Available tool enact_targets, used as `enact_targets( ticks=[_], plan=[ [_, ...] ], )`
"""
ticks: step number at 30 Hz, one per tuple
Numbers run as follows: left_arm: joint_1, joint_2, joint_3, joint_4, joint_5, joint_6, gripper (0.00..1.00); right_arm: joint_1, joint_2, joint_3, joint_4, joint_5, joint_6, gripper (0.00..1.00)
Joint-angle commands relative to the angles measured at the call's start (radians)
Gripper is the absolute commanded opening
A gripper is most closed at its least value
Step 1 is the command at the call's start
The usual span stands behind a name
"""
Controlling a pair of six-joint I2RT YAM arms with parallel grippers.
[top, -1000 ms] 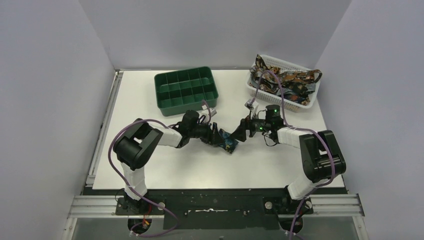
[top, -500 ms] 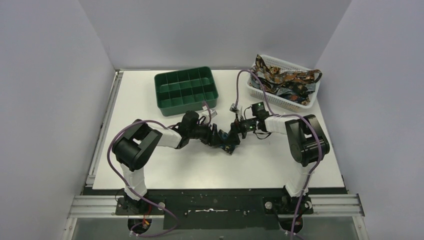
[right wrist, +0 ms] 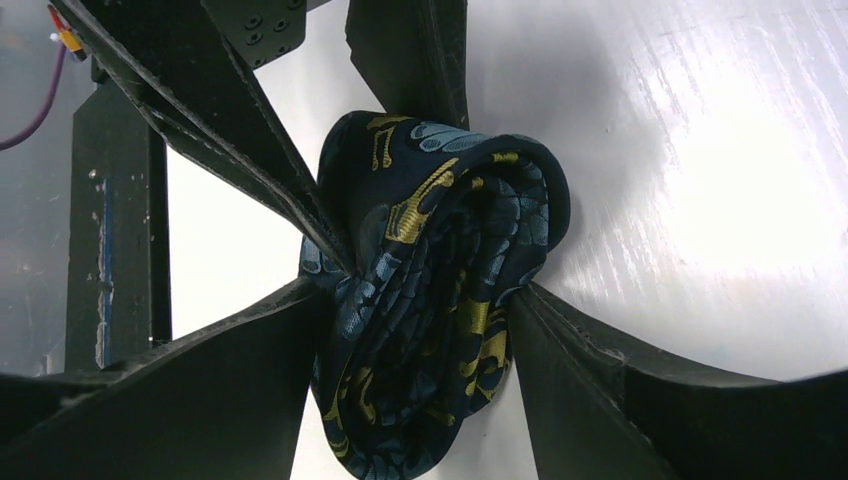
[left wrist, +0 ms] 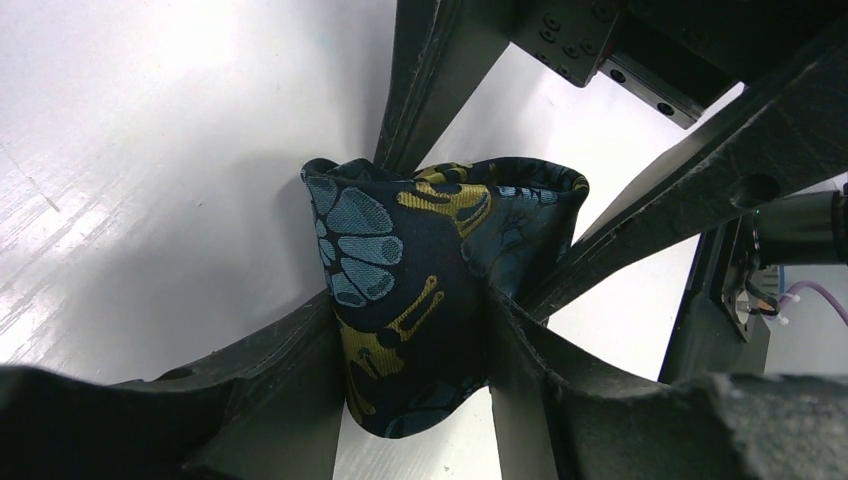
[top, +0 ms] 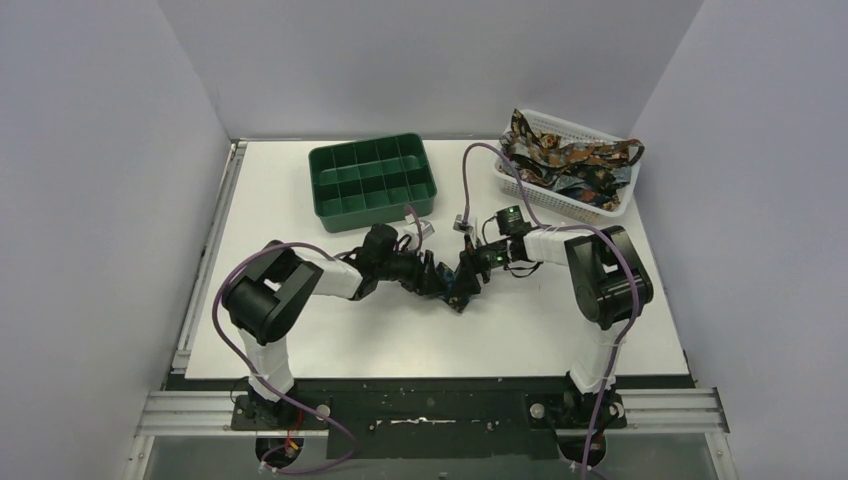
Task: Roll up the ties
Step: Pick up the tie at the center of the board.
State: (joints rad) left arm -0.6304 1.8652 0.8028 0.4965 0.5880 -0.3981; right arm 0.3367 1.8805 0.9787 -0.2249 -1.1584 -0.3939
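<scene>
A rolled tie (top: 455, 287), dark navy with blue and yellow figures, sits mid-table between both arms. My left gripper (top: 441, 279) comes from the left and is shut on the tie (left wrist: 420, 270), a finger pressed on each side. My right gripper (top: 468, 274) comes from the right, crossed against the left one. Its fingers (right wrist: 560, 340) stand around the roll (right wrist: 440, 230), still open and closing on it. Several more ties (top: 565, 160) lie heaped in the white mesh basket (top: 612, 212) at the back right.
A green compartment tray (top: 372, 180) stands at the back, left of centre, just behind the left arm. The basket sits close to the right wall. Purple cables loop above both arms. White table surface (top: 330, 330) lies in front of the grippers.
The right arm has swung left from beside the roll onto it, and its jaws have narrowed around the tie. The left gripper has kept its hold and barely moved.
</scene>
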Motion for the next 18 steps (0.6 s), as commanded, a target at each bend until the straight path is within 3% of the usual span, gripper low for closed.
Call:
enact_targets(
  ticks=[1, 5, 8, 15, 18],
  plan=[
    [0.0, -0.031, -0.011, -0.002, -0.044, 0.038, 0.46, 0.031, 0.043, 0.026, -0.07, -0.051, -0.05, 0.66],
    [0.0, -0.047, -0.032, 0.006, -0.06, 0.036, 0.45, 0.04, 0.047, 0.029, -0.059, -0.041, -0.034, 0.58],
    [0.002, -0.061, -0.043, 0.013, -0.07, 0.032, 0.44, 0.043, 0.048, 0.04, -0.065, -0.057, -0.034, 0.43],
    [0.0, -0.074, -0.062, 0.04, -0.098, 0.016, 0.45, 0.089, 0.032, 0.073, -0.102, -0.024, -0.022, 0.35],
    [0.001, -0.079, -0.069, 0.05, -0.111, 0.001, 0.46, 0.094, 0.009, 0.062, -0.053, 0.013, 0.037, 0.21]
  ],
)
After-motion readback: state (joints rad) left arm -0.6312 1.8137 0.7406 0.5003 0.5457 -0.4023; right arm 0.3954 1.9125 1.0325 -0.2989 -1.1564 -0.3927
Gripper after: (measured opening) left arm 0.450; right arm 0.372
